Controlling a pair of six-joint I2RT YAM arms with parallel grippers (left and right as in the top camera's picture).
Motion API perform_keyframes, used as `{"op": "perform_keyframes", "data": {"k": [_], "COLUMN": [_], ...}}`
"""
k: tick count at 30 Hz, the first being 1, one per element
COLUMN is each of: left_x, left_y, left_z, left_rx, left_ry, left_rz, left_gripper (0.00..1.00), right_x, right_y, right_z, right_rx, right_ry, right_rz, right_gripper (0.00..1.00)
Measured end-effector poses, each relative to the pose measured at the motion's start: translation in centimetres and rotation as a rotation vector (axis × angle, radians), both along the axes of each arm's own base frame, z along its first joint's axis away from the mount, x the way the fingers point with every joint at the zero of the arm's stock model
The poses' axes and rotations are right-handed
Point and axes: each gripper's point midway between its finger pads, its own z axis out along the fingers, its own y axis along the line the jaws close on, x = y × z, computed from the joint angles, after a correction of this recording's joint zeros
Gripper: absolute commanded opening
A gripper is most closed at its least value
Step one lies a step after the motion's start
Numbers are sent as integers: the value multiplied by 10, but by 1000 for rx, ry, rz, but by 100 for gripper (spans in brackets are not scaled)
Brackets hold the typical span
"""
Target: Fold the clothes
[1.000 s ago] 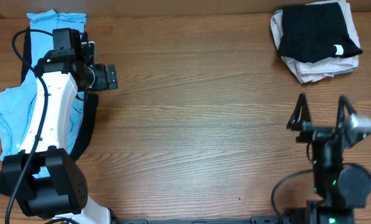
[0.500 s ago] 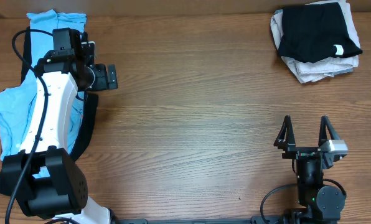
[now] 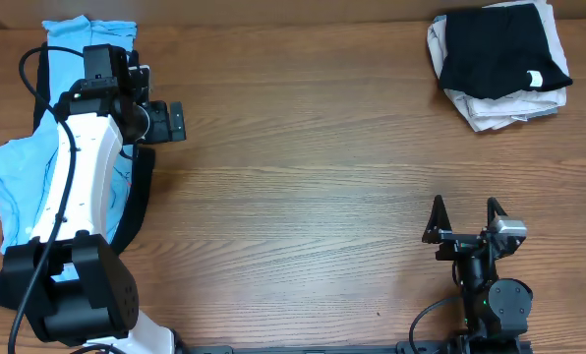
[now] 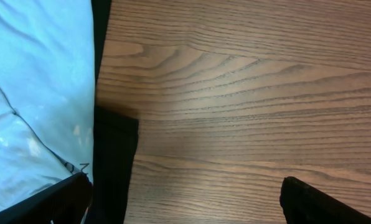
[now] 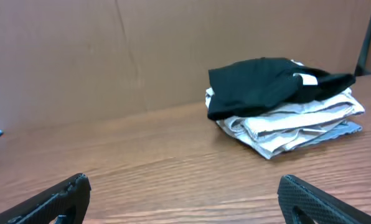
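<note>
Standing wide open and empty, left claw (image 3: pixel 167 121) hangs beside blue clothes (image 3: pixel 18 177), right claw (image 3: pixel 464 208) faces folded stack (image 3: pixel 499 59).

Robotics lab bench: a wood-grain table (image 3: pixel 313 177) was backed by a cardboard panel (image 5: pixel 79 56) and carried a cabled robot arm (image 3: pixel 77 187).
</note>
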Motion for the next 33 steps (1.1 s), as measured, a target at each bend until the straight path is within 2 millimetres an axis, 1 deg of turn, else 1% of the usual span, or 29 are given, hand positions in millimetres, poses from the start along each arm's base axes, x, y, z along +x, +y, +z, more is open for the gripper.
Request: {"op": "perform_keyframes", "data": {"k": [27,29,32,33], "left_x": [0,-4,-20,-20], "left_y": [0,0,-3,-4], "left_z": [0,-2,-7,-7], "left_rx": [0,-2,-15,-19], "left_ry": [1,18,87,87], "left_rz": [0,0,1,0], "left_gripper": [100,100,100,100], "right_x": [0,0,0,0], "right_y": [1,1,1,1], "right_z": [0,0,0,0], "right_rx": [0,0,1,0], "right_ry": [1,0,1,1], "right_rz": [4,5,5,5], "right_gripper": [100,100,100,100]}}
